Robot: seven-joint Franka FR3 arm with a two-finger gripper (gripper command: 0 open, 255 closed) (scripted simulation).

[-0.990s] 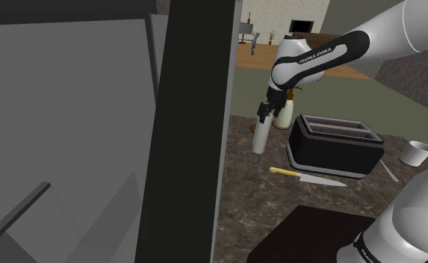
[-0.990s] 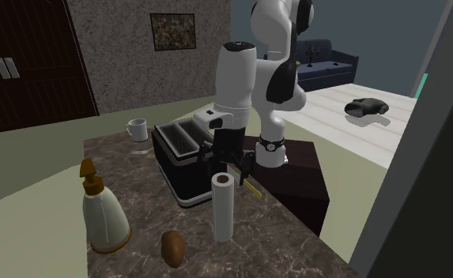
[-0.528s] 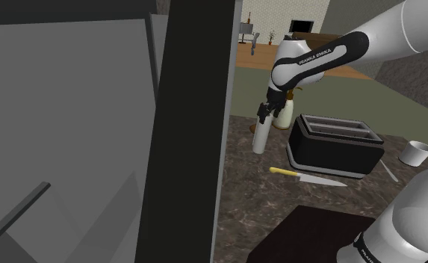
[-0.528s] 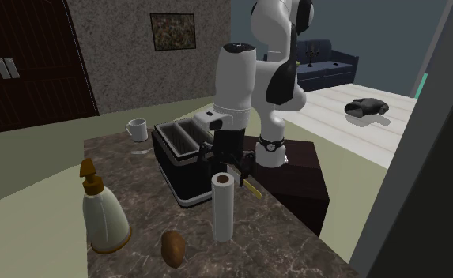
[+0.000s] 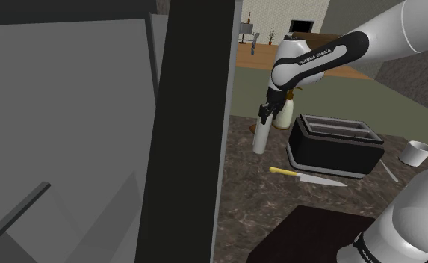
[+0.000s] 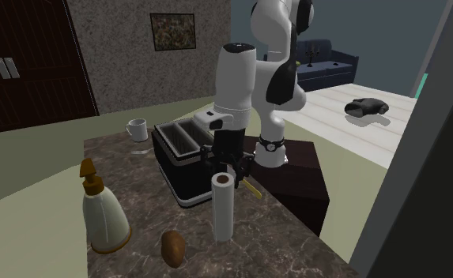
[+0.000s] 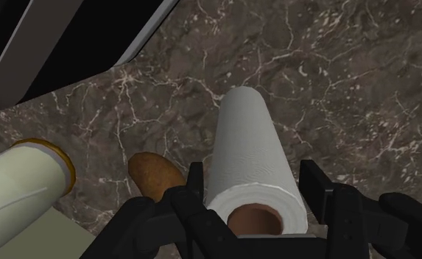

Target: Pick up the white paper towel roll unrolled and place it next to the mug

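Read across the second exterior view, the marbled tabletop carries first a pale bottle with a brown cap. After it come the white mug at the far corner, a brown potato and the black toaster. The white paper towel roll stands upright near the front edge, and a yellow-handled knife lies past it. In the wrist view the jaws are seen released, one on each side of the roll's top, and the roll is not yet lifted. The grasp is judged to be the step in hand. The jaws should be closed squarely across the roll, low enough that more than the soft rim is caught. The lift should be made straight up, so that the toaster just beside is cleared. Only then should the roll be carried towards the mug, which stands well apart.
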